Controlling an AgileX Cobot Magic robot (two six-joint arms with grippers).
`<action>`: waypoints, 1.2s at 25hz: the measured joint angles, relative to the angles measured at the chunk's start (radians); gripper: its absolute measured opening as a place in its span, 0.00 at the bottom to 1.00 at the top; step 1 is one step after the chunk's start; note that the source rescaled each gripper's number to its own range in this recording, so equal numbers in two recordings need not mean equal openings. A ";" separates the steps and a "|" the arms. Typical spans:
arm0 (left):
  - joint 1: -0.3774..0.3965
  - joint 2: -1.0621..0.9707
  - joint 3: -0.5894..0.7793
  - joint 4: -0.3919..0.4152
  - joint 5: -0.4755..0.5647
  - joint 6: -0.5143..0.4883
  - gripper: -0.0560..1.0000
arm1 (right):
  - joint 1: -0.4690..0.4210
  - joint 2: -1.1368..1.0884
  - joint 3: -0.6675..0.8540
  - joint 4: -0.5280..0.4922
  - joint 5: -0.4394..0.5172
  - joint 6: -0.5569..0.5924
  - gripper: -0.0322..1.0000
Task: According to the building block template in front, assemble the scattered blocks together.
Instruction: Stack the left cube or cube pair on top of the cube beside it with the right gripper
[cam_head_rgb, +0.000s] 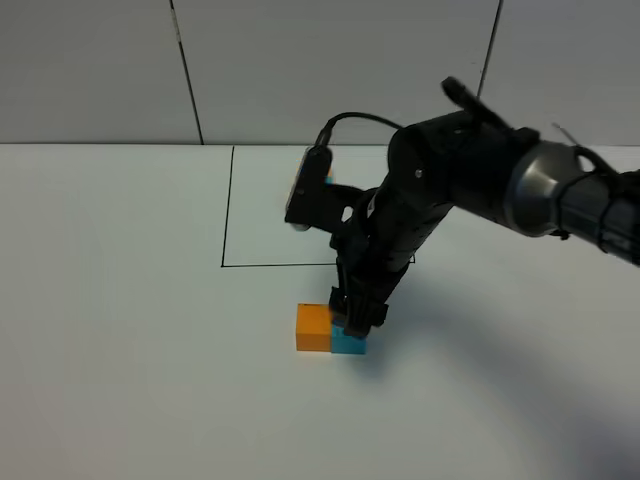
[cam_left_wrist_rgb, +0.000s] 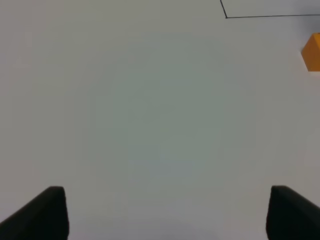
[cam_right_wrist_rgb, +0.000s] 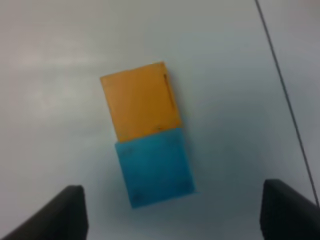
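Observation:
The orange cube (cam_head_rgb: 313, 327) and the cyan cube (cam_head_rgb: 349, 345) sit side by side, touching, on the white table just in front of the black drawn rectangle (cam_head_rgb: 228, 210). In the right wrist view the orange cube (cam_right_wrist_rgb: 140, 100) and the cyan cube (cam_right_wrist_rgb: 155, 172) are joined along one face. My right gripper (cam_head_rgb: 355, 318) hovers over the cyan cube, open (cam_right_wrist_rgb: 170, 215), holding nothing. The template is almost hidden behind the right arm; only an orange-cyan sliver (cam_head_rgb: 328, 176) shows. My left gripper (cam_left_wrist_rgb: 165, 215) is open and empty over bare table, with the orange cube (cam_left_wrist_rgb: 312, 52) far off.
The right arm (cam_head_rgb: 470, 180) reaches across the rectangle from the right. A grey panelled wall (cam_head_rgb: 300, 70) stands behind the table. The rectangle's line shows in the left wrist view (cam_left_wrist_rgb: 270, 16) and the right wrist view (cam_right_wrist_rgb: 285, 95).

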 joint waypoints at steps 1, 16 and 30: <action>0.000 0.000 0.000 0.000 0.000 0.000 0.85 | 0.010 0.018 -0.007 0.000 -0.001 -0.019 0.92; 0.000 0.000 0.000 0.000 0.000 0.000 0.85 | 0.050 0.138 -0.059 -0.056 -0.022 -0.062 0.92; 0.000 0.000 0.000 0.000 0.000 0.000 0.85 | 0.050 0.208 -0.075 -0.098 -0.054 -0.062 0.92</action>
